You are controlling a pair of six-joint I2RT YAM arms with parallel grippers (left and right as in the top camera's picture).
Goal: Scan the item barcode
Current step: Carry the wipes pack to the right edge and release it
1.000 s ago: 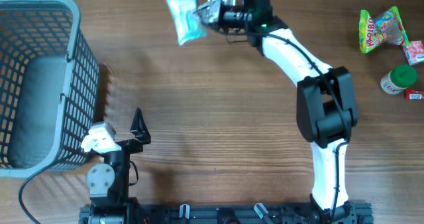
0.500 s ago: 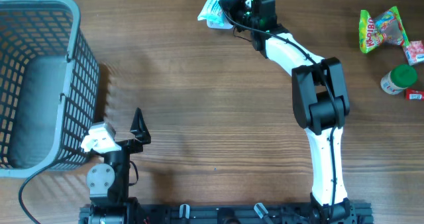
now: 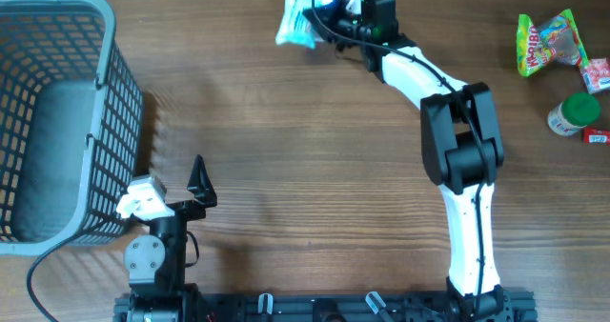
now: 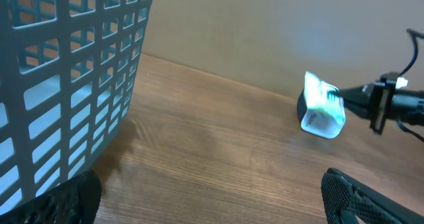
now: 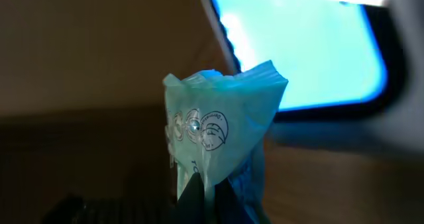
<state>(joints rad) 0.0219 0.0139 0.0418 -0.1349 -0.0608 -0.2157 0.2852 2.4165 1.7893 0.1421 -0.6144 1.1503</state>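
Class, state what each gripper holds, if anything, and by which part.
Right gripper pinches the packet by one edge, the end nearest its wrist camera. Left gripper is open and holds nothing.

R arm (image 3: 415, 67): white links, blk joints. L hand (image 4: 215, 201): blk fingers (image 4: 377, 201).

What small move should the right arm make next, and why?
Probably a slight wrist turn: the right pincer is shut on the packet before the glowing window, yet only round symbols show, no barcode.
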